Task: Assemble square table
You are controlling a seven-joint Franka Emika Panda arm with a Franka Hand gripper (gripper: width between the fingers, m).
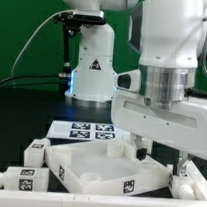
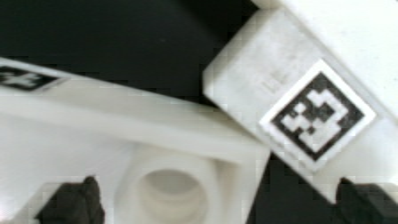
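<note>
**Square table: slab bare, legs not yet fitted**

- The slab (image 1: 87, 169) of the square table lay flat on the counter (image 1: 21, 106), in the foreground of the exterior view, raised rim up. The marker board (image 1: 81, 131) sat just behind it.
- No leg stood in any socket that showed. The slab's hollow looked empty.
- Two leg blocks (image 1: 8, 177) (image 1: 38, 148) lay loose at the exterior view's left, close beside the slab. More white parts lay at the exterior view's right, under the arm.
- The wrist view looked down on one corner socket (image 2: 169, 186) of the slab (image 2: 107, 130). The socket was round, open and unfilled. A tagged leg block (image 2: 294, 85) lay tilted close by, and I could not tell whether it touched the rim.
- The tool (image 1: 153, 150) hung low over the slab's edge at the exterior view's right. Its jaws were spread wide, though not fully, and gripped nothing. In the wrist view its dark fingertips (image 2: 75, 203) sat far apart, with the socket corner between them (image 2: 214, 205).

Judgement: very early in the job. Every leg was yet to be picked up, seated and tightened.

Hard to read:
- The arm covered the slab's corner at the exterior view's right, so the sockets there went unchecked.
- The leg count was unsure, because the white parts merged with each other and with the slab.
- I could not match the wrist view's tagged block to any one part in the exterior view.
- The wrist view was blurred and cropped close, and the fingertips were cut off by the frame edge.
</note>
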